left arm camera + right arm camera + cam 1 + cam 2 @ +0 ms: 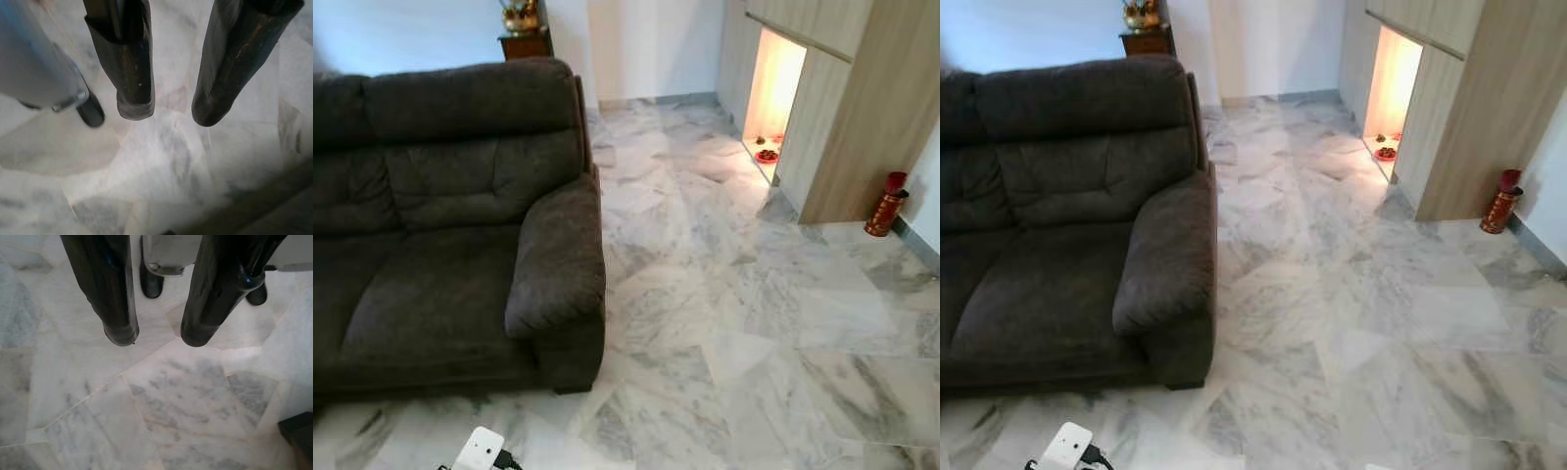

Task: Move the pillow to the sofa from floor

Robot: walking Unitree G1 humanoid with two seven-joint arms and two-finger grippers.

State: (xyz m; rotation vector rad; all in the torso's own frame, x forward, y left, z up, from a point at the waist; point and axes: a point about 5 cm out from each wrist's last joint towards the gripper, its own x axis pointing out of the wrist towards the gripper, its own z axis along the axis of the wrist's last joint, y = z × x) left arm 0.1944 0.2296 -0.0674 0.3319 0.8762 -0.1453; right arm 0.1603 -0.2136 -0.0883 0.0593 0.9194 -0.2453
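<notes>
Marble floor (pixel 754 323) all around and no pillow on it that I can see, so the task's thing is unlocated; the sofa seat is bare too. Dark grey sofa (pixel 440 225) sits at my 10 o'clock, its armrest (pixel 563 259) nearest me. My left gripper (pixel 168 110) hangs over bare tile, fingers spread, holding nothing. My right gripper (pixel 159 338) is the same, spread over tile, empty. Risks: I walk off searching and clip the armrest, or step on the white plug block (pixel 478 450) at 11 o'clock by my feet. Red bottle (pixel 886 206) at 2 o'clock by the cabinet (pixel 862 108) could get knocked over if I swing that way.
</notes>
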